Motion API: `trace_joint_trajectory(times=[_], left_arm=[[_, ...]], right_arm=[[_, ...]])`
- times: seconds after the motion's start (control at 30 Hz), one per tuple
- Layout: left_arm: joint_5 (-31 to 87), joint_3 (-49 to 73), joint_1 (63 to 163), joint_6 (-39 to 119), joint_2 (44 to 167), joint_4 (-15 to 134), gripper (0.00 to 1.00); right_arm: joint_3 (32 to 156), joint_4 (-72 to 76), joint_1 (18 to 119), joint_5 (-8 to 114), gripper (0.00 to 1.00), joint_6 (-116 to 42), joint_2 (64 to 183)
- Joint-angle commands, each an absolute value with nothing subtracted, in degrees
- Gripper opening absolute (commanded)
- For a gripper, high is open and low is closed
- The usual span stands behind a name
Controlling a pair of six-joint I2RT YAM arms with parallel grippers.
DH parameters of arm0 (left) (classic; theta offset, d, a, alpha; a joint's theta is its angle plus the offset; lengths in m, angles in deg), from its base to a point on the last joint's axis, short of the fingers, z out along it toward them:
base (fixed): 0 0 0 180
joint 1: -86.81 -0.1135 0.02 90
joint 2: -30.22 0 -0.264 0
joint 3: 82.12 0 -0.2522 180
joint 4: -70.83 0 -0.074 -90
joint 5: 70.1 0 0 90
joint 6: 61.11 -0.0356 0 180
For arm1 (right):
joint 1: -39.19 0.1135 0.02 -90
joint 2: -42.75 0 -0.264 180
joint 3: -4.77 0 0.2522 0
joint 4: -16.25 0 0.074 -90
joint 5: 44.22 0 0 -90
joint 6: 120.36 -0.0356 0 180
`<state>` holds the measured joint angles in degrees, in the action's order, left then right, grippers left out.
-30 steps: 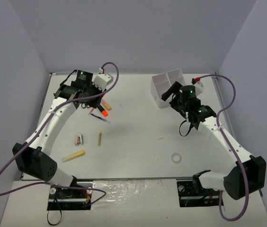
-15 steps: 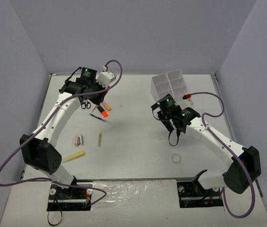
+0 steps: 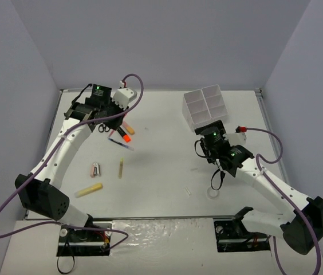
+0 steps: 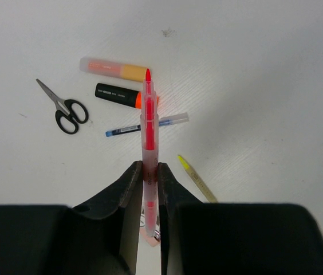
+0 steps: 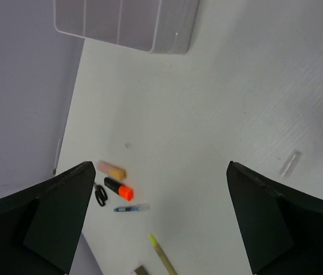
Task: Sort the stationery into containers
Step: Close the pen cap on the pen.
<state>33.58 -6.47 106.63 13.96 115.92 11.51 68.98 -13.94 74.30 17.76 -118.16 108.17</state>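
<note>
White arms (image 3: 64,150), black fingers (image 4: 124,184), purple cables (image 3: 143,90).

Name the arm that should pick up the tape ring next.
Right. The right gripper is open, empty and much nearer the tape ring. The left gripper is far off, shut on a pen.

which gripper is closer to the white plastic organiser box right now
Right. The right gripper, jaws open, hovers just on the near side of the white plastic organiser box; the left gripper, shut on a thin pink pen, is far off to its left by the small black scissors.
</note>
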Motion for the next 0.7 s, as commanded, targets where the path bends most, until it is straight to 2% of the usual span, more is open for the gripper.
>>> trace_joint_trajectory(times=[0.0,0.1,0.17,0.2,0.23,0.27,0.5,0.67], left_arm=[[33.7,-8.3,106.1,14.5,112.7,9.6,0.0],[33.7,-8.6,106.1,14.5,112.5,8.5,0.0],[33.0,-7.8,106.0,14.4,112.4,9.5,0.0],[32.6,-7.2,106.0,14.6,112.2,10.6,0.0],[32.4,-6.7,106.0,15.2,112.1,11.1,0.0],[32.5,-6.0,105.9,15.2,111.8,11.3,0.0],[32.5,-5.2,105.4,15.2,112.3,11.4,0.0],[32.7,-5.0,105.4,15.3,112.9,11.6,0.0]], right_arm=[[67.8,-25.9,73.8,24.2,0.96,-131.8,113.8],[74.4,-31.9,73.7,27.5,0.94,-129.7,125.9],[77.3,-34.2,72.6,31.3,0.9,-128.3,132.2],[77.7,-34.4,72.0,32.5,0.85,-128.4,134.3],[77.8,-34.4,71.5,33.6,0.75,-128.7,136.7],[77.8,-34.5,71.5,33.9,0.72,-128.8,137.4],[77.2,-35.1,71.3,31.4,0.73,-130.2,133.6],[76.0,-35.0,71.8,33.2,0.7,-130.5,136.4]])
